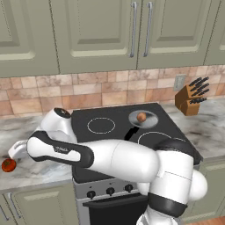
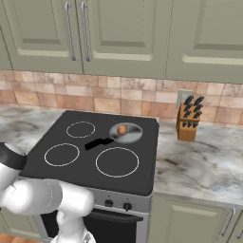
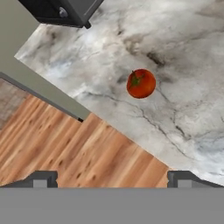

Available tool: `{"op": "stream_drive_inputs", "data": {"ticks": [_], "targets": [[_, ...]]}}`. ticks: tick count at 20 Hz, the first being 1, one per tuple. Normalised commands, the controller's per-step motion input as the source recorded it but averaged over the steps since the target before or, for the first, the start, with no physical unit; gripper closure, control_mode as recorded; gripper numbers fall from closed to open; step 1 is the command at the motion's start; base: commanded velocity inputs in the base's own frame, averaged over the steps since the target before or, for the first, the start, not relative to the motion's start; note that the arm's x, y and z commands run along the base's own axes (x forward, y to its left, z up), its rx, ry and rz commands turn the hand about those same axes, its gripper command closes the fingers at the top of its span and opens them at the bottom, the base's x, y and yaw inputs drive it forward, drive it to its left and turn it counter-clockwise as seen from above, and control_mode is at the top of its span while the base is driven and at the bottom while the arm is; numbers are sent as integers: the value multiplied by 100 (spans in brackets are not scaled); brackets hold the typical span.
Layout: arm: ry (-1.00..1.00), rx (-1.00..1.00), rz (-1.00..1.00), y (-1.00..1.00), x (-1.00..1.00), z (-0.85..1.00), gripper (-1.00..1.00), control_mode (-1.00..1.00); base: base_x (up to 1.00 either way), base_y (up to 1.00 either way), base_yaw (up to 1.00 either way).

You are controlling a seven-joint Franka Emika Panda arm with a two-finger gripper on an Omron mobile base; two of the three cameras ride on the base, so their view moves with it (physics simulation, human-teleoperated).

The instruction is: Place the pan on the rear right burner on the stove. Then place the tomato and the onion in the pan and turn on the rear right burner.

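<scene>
The claw (image 3: 109, 178) is hanging wide open and empty over the tomato (image 3: 141, 83), which is sitting on the counter (image 3: 183, 52) left of the stove (image 1: 114, 121). The tomato is looking smooth, round and squishy, so grab its middle gently. Farther back, the onion (image 1: 141, 117) is resting in the pan (image 1: 148, 118).

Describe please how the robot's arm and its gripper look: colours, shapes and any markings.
The arm is made of thick, rounded, glossy white segments joined by dark, nearly black joint bands. One segment carries small dark lettering, too small to read. A round dark cap closes one joint end. No loose cables show. The gripper has two small dark grey, blocky finger tips.
</scene>
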Motion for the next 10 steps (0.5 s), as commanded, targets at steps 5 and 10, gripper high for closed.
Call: {"op": "stream_drive_inputs", "data": {"ticks": [5, 10], "targets": [[-8, 0, 0, 2, 0, -10, -100, -100, 0, 0, 0], [-7, 0, 0, 10, 0, -7, -100, -100, 0, 0, 0]]}}
